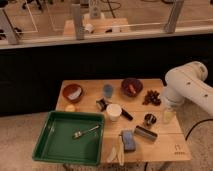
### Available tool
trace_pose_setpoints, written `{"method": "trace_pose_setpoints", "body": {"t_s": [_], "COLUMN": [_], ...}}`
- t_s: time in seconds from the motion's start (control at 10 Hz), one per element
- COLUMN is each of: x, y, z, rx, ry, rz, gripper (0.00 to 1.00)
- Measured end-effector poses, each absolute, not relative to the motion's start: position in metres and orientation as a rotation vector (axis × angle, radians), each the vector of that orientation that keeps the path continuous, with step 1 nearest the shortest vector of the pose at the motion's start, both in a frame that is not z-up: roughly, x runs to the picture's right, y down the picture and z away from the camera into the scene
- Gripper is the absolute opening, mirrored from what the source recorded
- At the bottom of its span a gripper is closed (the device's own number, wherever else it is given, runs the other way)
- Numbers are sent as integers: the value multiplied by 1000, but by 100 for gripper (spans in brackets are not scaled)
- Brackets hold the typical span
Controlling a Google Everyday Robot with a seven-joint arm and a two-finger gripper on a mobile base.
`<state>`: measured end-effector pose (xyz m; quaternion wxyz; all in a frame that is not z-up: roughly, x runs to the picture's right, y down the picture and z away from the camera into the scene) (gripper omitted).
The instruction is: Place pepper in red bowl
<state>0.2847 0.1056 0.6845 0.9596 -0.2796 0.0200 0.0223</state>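
The pepper (pixel 131 88) is a small orange-red piece lying inside the darker maroon bowl (pixel 132 81) at the back middle of the table. The red bowl (pixel 73 92), brick-red with a whitish patch inside, stands at the table's back left, well apart from the pepper. My white arm (pixel 190 86) hangs over the table's right edge. My gripper (pixel 168 113) points down at the end of it, to the right of a cluster of dark lumps (pixel 151 97) and far from both bowls.
A green tray (pixel 52 150) holding a fork (pixel 85 132) sits front left. A blue cup (pixel 108 90), white cup (pixel 114 112), metal cup (pixel 149 120), lying can (pixel 145 133) and blue sponge (pixel 128 140) crowd the wooden table (pixel 172 145).
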Motion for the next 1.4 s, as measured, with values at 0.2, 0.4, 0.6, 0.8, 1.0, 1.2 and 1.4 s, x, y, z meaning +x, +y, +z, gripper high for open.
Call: {"method": "trace_pose_setpoints", "body": {"t_s": [0.2, 0.4, 0.6, 0.8, 1.0, 1.2, 1.4], "x": [285, 285, 285, 281, 270, 259, 245], "y": [106, 106, 105, 99, 78, 49, 15], "z": [685, 685, 685, 694, 719, 748, 779], "rx": [-567, -567, -567, -583, -598, -599, -596], "ry": [41, 40, 40, 36, 26, 0, -42], "rz": [45, 45, 46, 53, 49, 43, 69], "gripper": [80, 80, 80, 80, 80, 80, 80]}}
